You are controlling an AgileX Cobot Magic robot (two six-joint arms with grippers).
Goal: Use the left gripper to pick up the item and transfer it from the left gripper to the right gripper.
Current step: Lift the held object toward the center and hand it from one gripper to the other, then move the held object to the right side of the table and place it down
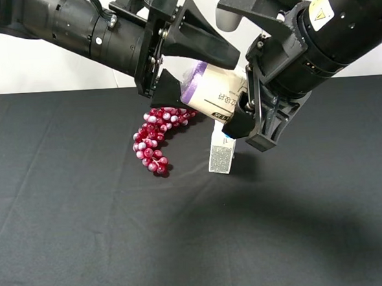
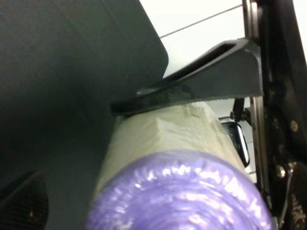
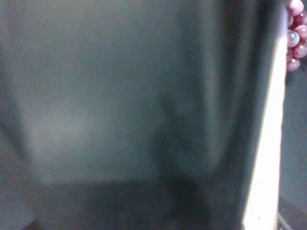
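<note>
The item [image 1: 215,91], a roll with a lilac end and a cream printed label, hangs in the air above the table. My left gripper [image 1: 206,79] is shut on it, one finger above and one below. In the left wrist view the roll [image 2: 165,136] fills the lower picture, with a black finger [image 2: 201,86] pressed on its label. My right gripper [image 1: 250,128], on the arm with the yellow sticker, is at the roll's right end, with one finger in front of the label. The right wrist view is a close grey blur, so its fingers are hidden there.
A red grape bunch [image 1: 155,135] lies on the black table [image 1: 65,209] below the left gripper; it also shows in the right wrist view [image 3: 295,43]. A white-and-grey carton [image 1: 221,155] stands under the right gripper.
</note>
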